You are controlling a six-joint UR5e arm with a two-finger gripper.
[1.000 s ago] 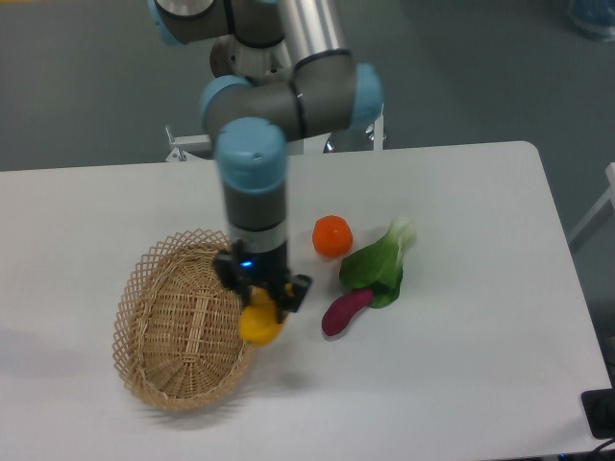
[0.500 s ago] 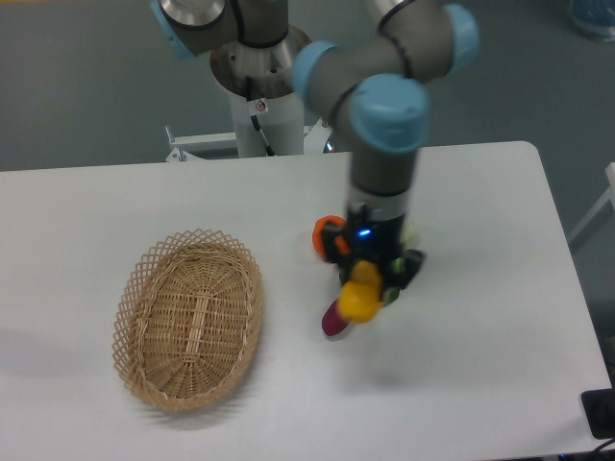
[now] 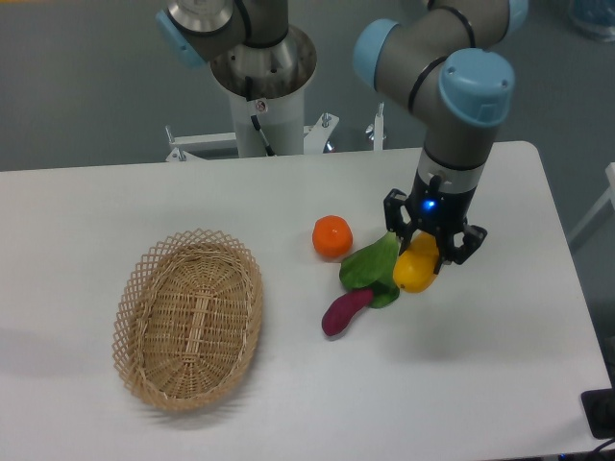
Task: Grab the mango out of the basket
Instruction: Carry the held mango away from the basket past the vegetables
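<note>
The yellow mango hangs above the table at the right, over the edge of the leafy green. My gripper is shut on the mango's upper end, its black fingers on either side of the fruit. The tan wicker basket lies on the table at the left, well apart from the gripper, and nothing is inside it.
A round orange fruit sits near the table's middle. A green leafy vegetable lies right of it, partly under the mango. A small purple vegetable lies just below the leaf. The table's right edge is close by.
The arm has carried the mango from the basket's right rim rightward across the table, past the orange fruit and the purple vegetable. The basket has stayed in place.
</note>
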